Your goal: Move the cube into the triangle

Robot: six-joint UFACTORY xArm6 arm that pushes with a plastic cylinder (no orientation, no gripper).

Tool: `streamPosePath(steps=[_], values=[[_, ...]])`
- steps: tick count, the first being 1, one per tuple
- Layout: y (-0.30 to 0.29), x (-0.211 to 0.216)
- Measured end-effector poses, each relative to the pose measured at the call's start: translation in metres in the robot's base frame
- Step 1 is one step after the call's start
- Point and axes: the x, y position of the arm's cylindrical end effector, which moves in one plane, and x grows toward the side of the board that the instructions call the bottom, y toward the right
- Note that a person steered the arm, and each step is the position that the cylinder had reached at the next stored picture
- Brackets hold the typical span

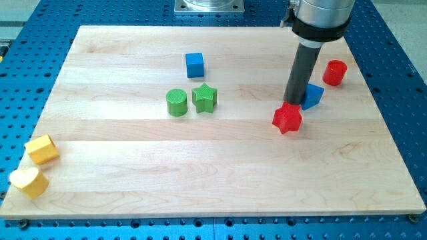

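Observation:
A blue cube [194, 65] sits on the wooden board [133, 167] above centre-left. A blue triangle [313, 95] lies at the right, partly hidden behind my rod. My tip [291, 105] stands between the blue triangle and a red star [287, 119], touching or almost touching both. The cube is far to the left of the tip.
A green cylinder [177, 103] and a green star [205, 98] sit side by side below the cube. A red cylinder [335, 72] is at the right edge. A yellow hexagon-like block [41, 149] and a yellow heart [29, 181] lie at the bottom left corner.

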Motion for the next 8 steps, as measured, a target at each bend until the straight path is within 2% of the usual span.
streamPosePath(steps=[2,4,5,6,7,8], values=[[0.032,-0.003],[-0.145,-0.138],[-0.241,-0.162],[-0.318,-0.142],[-0.265,-0.117],[-0.194,-0.071]])
